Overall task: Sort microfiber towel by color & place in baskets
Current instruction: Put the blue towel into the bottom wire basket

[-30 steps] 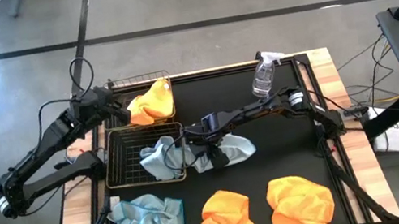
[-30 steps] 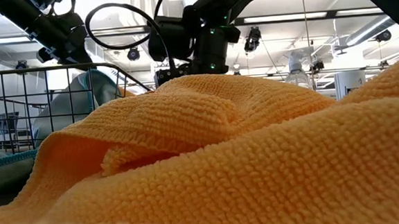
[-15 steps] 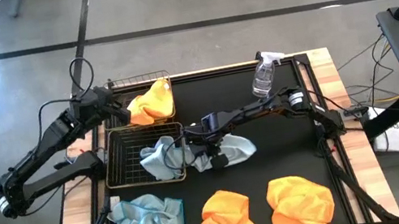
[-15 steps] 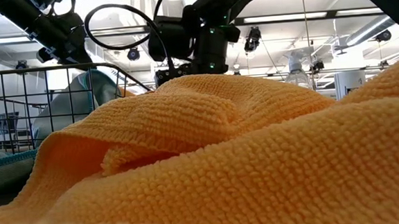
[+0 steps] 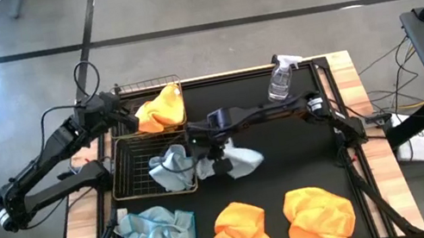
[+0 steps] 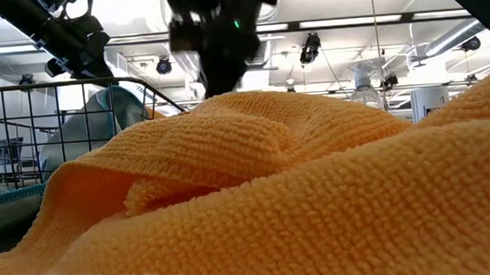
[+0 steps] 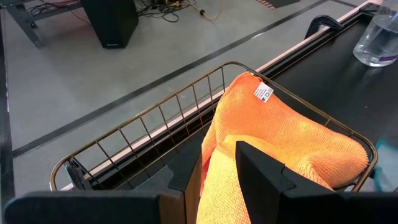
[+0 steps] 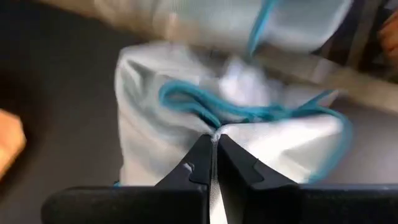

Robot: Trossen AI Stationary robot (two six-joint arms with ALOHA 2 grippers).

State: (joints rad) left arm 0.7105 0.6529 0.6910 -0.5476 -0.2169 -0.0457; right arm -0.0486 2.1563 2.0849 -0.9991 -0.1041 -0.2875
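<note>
Towel [image 5: 241, 161], pale blue, sits mid-frame beside the basket [image 5: 132, 186]; our right gripper [image 5: 218, 163], apart a second ago, now clamps it. Left gripper [image 5: 128, 110] stays apart. We read no label writing.

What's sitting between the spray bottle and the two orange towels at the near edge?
In the high view, the right arm stretches over the black mat between the spray bottle and the orange towels; the right gripper with its blue-grey towel sits there too, a little to the left.
</note>
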